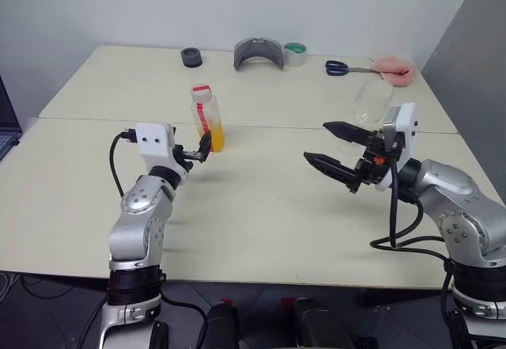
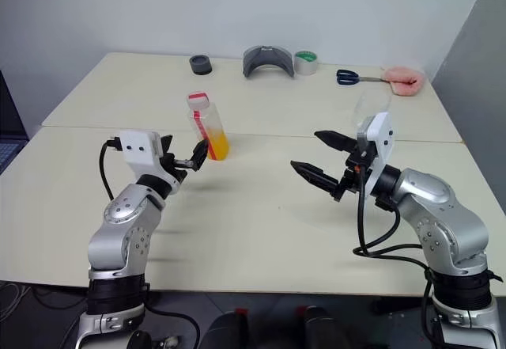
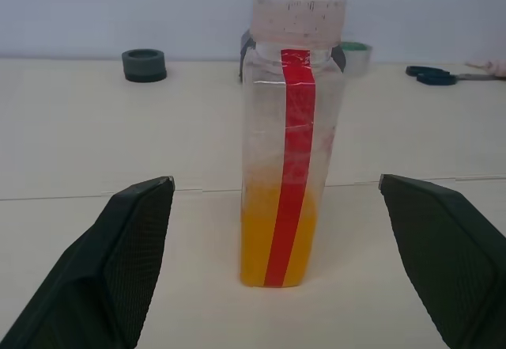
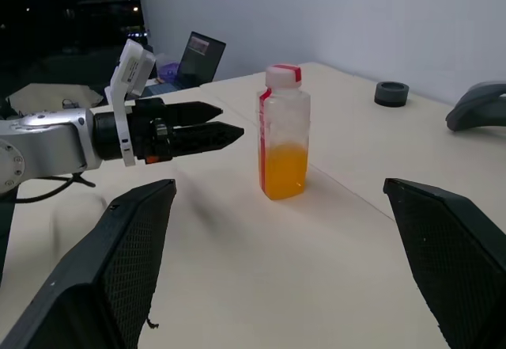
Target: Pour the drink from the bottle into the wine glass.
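The bottle point(image 1: 207, 118) stands upright on the table point(image 1: 261, 206), cap on, the drink point(image 1: 215, 139) filling roughly its lower third. Your left gripper point(image 1: 203, 147) is right in front of it, jaws spread wide — the bottle sits centred past its fingers in the wrist view, untouched. Your right gripper point(image 1: 332, 146) hovers over the table's right side, jaws wide, holding nothing, pointing towards the bottle. The wine glass point(image 1: 368, 100) stands behind that right gripper — well apart from the bottle.
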